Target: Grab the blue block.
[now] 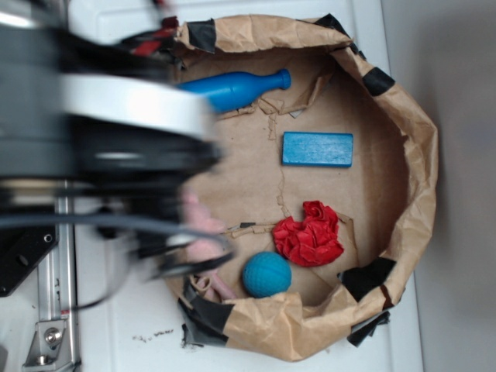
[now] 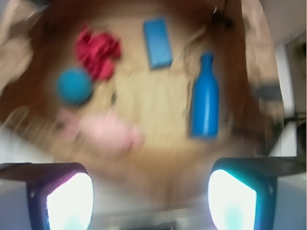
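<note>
The blue block is a flat bright-blue wooden brick lying on the paper floor of the bag, toward its right side. In the wrist view the blue block lies near the top centre, well beyond the fingers. My gripper is open, with nothing between its two fingers, and hovers high over the bag's near rim. In the exterior view the blurred arm fills the left side and hides the gripper itself.
A crumpled brown paper bag rings everything. Inside lie a blue bottle-shaped pin, a red crumpled cloth, a teal textured ball and a pink soft toy. A metal rail runs at lower left.
</note>
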`<state>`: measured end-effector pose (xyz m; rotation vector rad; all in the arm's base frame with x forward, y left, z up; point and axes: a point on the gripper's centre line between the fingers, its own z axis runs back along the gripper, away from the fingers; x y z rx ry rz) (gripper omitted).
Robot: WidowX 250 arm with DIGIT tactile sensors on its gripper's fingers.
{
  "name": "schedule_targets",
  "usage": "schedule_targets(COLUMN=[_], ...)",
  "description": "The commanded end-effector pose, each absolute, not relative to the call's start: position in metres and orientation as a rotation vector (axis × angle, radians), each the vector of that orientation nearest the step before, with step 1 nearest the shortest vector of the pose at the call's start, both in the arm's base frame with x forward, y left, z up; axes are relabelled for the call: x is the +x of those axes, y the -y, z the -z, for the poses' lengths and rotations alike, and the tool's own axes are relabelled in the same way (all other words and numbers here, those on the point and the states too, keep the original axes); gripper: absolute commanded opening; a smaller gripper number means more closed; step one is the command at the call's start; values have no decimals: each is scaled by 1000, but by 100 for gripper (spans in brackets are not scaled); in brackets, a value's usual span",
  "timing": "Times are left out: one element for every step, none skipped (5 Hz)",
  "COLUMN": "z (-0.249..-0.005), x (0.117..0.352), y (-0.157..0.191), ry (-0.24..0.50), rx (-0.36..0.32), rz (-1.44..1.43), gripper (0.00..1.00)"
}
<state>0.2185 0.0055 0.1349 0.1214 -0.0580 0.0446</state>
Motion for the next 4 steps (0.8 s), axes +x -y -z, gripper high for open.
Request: schedule_targets(z=[-82, -65, -42, -12], x=[289, 298, 308, 321], y=[-23, -30, -30, -21], ry=[106, 99, 76, 55], rx=[129, 100, 77, 41], rz=[48, 106, 147, 220], gripper=[100, 100, 100, 100])
